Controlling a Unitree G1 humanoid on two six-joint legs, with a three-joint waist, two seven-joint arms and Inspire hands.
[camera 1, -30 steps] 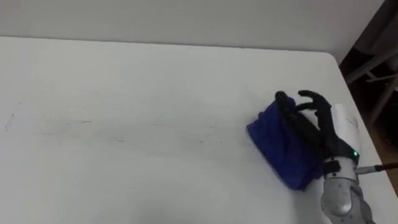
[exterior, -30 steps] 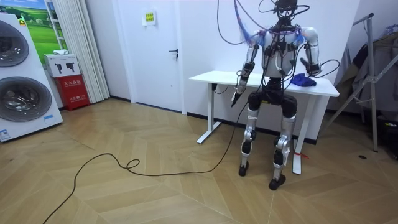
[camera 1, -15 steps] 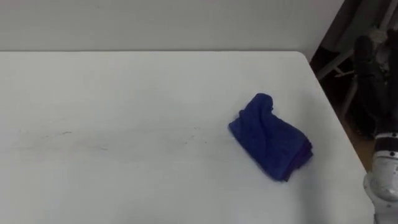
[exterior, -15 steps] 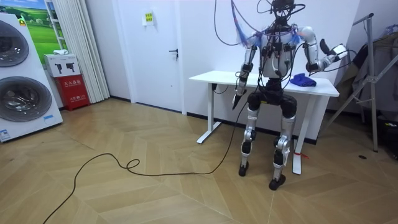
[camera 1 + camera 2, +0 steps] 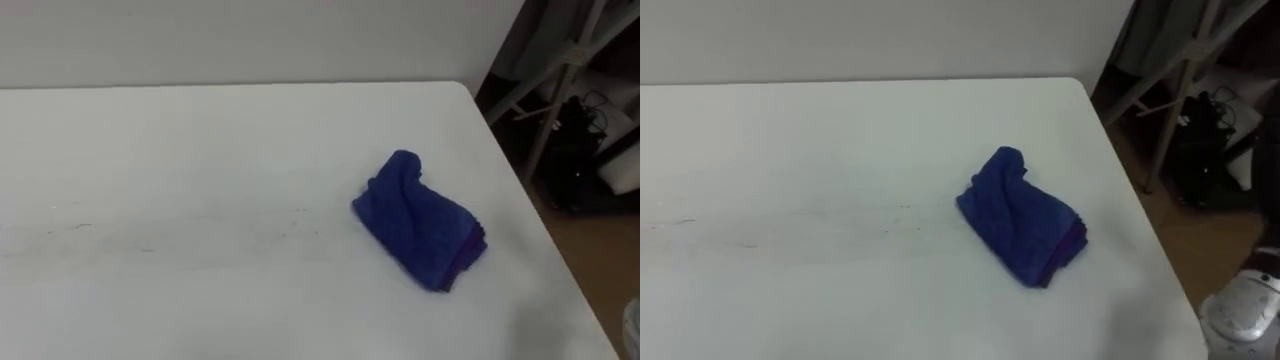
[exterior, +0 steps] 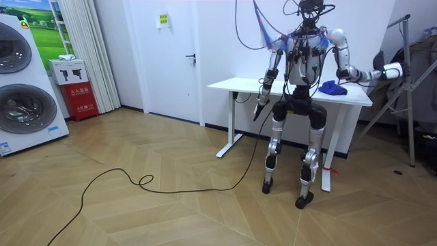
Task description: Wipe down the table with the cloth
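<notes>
A crumpled blue cloth (image 5: 418, 220) lies loose on the white table (image 5: 200, 150), close to its right edge, with nothing touching it. Faint streaks (image 5: 150, 235) run across the tabletop left of the cloth. In the room view I stand at the table's front, and the cloth (image 6: 333, 87) rests near the end on the room view's right. My right arm reaches out sideways past that end, and my right hand (image 6: 391, 68) hangs in the air well clear of the cloth. My left hand (image 6: 260, 107) hangs low beside the table's front edge.
Slanted metal legs of a stand (image 5: 560, 90) and dark items on the floor (image 5: 585, 140) sit just beyond the table's right edge. In the room view a rack (image 6: 412, 89) stands near my outstretched right hand. The wall runs behind the table.
My right hand has lifted off the blue cloth and swung out to the right, beyond the table's end. The cloth stays where it lay. The eye view has shifted to the right.
</notes>
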